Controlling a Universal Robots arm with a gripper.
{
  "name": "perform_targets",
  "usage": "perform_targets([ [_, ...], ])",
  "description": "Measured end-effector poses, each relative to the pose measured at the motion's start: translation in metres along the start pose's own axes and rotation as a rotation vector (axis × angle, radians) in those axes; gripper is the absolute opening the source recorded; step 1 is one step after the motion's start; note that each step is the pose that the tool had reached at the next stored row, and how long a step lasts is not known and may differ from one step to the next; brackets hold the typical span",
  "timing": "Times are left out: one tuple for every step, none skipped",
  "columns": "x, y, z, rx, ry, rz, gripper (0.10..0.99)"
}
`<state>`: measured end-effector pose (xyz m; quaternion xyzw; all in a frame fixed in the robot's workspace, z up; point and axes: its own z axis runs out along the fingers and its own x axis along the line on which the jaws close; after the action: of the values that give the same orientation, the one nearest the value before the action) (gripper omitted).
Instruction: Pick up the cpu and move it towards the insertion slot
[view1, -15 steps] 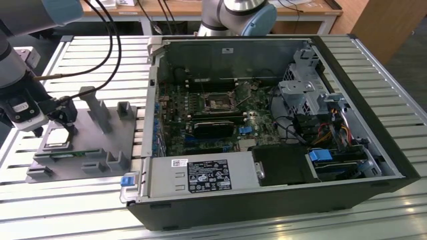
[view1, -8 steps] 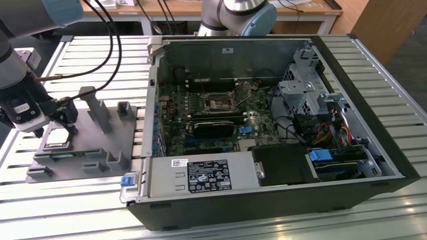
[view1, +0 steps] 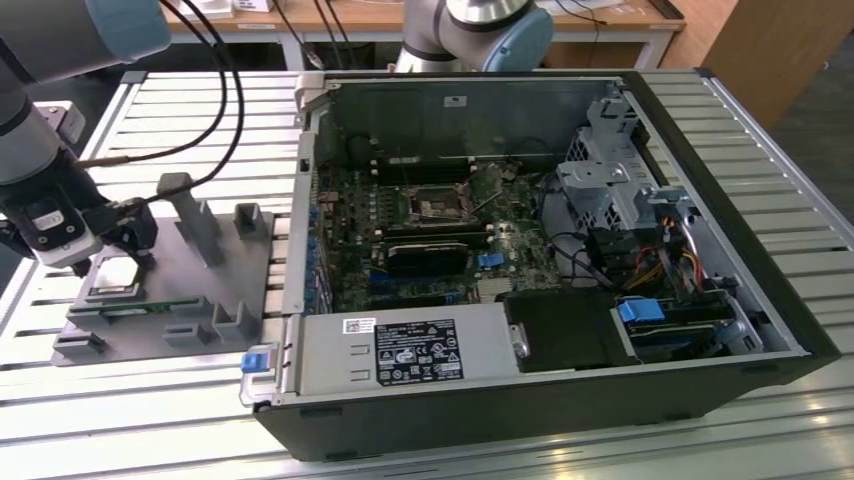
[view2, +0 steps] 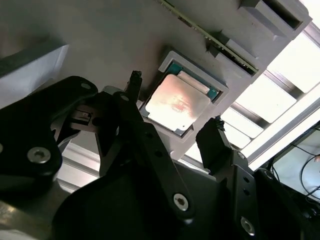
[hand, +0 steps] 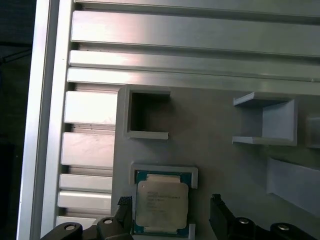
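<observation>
Cpu lies flat, shiny metal top upward, in a shallow square recess of the grey plastic tray, its edges running parallel to the recess walls. The chip is close to square, so no long axis stands out; a strip of its green rim shows along one side in both wrist views. The gripper hangs over it with its pincer spread, one black finger beside one edge of the chip and the other off the opposite edge, holding nothing. Whether either tip touches the chip cannot be told. In the exterior view the gripper is low over the tray, which sits on a slatted metal table at the exterior view's left. The insertion slot, a square socket on the board inside the open computer case, is well apart from the tray, toward the exterior view's right.
</observation>
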<state>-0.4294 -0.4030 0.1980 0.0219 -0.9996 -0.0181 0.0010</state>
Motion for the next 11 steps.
perform_targets([
  [0.0012, 0.0001, 0.0007, 0.0, -0.0003, 0.001, 0.718],
  [0.0024, 0.0001, 0.0013, 0.0, -0.0005, 0.003, 0.718],
  [0.0034, 0.0001, 0.002, 0.0, -0.0004, 0.005, 0.718],
  [0.0037, 0.0001, 0.0027, 0.0, -0.0007, 0.008, 0.718],
  [0.0037, 0.0001, 0.0035, 0.0, -0.0009, 0.01, 0.718],
  [0.0038, 0.0, 0.0044, 0.0, -0.0009, 0.012, 0.718],
  [0.0038, 0.0, 0.0051, 0.0, -0.0008, 0.012, 0.718],
  [0.0039, 0.0, 0.0058, 0.0, -0.0007, 0.012, 0.718],
  [0.0039, 0.0, 0.0065, 0.0, -0.0007, 0.012, 0.718],
  [0.0039, 0.0, 0.0072, 0.0, -0.0007, 0.012, 0.718],
  [0.0038, -0.0001, 0.0078, 0.0, -0.0007, 0.012, 0.718],
])
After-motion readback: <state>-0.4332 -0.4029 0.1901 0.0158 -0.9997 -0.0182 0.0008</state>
